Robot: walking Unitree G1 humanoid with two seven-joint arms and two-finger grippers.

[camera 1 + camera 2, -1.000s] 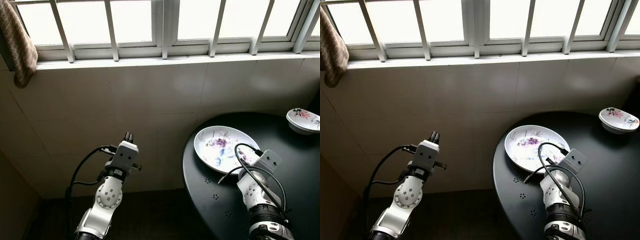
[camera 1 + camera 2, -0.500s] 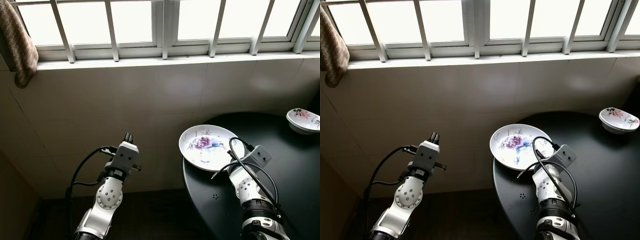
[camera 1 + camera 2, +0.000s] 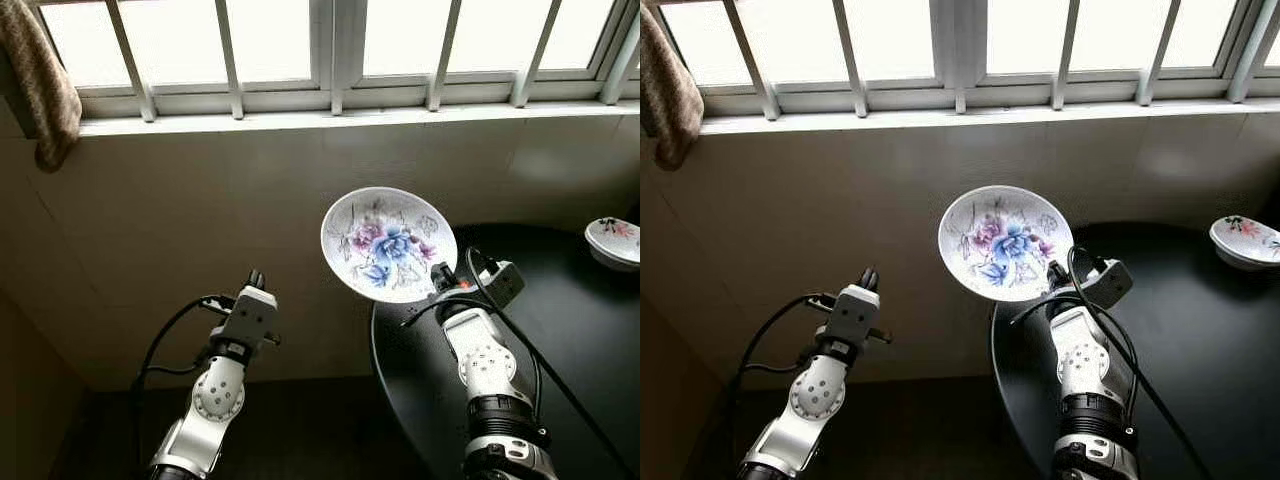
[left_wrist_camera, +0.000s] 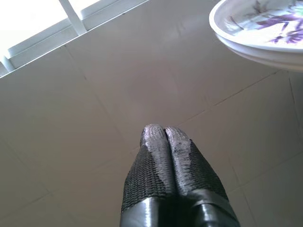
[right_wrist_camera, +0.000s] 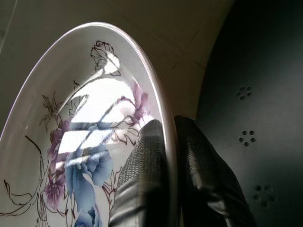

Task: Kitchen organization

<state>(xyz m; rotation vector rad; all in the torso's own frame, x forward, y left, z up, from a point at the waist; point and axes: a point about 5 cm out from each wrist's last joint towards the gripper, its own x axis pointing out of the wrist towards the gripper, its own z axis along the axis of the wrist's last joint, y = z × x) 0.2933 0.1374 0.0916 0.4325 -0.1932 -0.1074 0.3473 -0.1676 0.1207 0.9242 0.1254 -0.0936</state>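
Observation:
A white plate with blue and pink flowers [image 3: 388, 243] hangs tilted in the air beside the round black table [image 3: 560, 380], its face turned toward me. My right gripper [image 3: 441, 278] is shut on the plate's lower right rim; in the right wrist view the two black fingers [image 5: 147, 170] pinch the rim [image 5: 166, 123] between them. My left gripper [image 3: 256, 277] is raised to the left in front of the tiled wall, its fingers [image 4: 163, 156] pressed together and holding nothing. The plate's edge [image 4: 255, 33] shows in the left wrist view too.
A small flowered bowl [image 3: 616, 240] rests at the table's far right. A tiled wall [image 3: 200, 200] runs under a barred window [image 3: 330, 50] with a white sill. A brownish towel [image 3: 40, 85] hangs at the upper left. Dark floor lies below the arms.
My right gripper has lifted the plate off the table, carried it up and to the left, and tipped it toward me. The camera shifted slightly. The left arm stayed put.

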